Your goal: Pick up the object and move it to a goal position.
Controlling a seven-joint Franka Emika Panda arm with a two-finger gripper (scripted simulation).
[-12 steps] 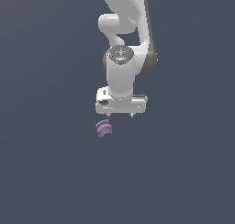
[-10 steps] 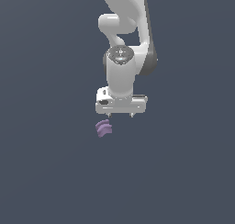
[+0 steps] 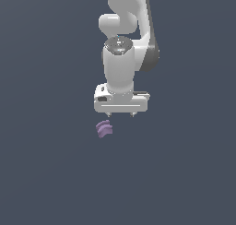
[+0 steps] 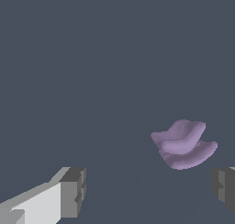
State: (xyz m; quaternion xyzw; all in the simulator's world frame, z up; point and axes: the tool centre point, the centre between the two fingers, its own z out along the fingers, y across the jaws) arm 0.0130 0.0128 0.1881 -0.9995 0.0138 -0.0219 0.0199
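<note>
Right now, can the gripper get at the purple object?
Probably yes. The gripper hangs open above the purple object, nothing lies between them, and the wrist view shows it off-centre, nearer one finger, so a small sideways shift looks needed first.

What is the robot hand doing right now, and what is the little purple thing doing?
gripper: open, holding nothing, pointing down above the ground.
fingers: spread wide apart, touching nothing.
purple lump: lying loose on the dark ground, not grabbed, not between the fingers yet; it sits a bit toward the exterior view's left of the gripper.
</note>
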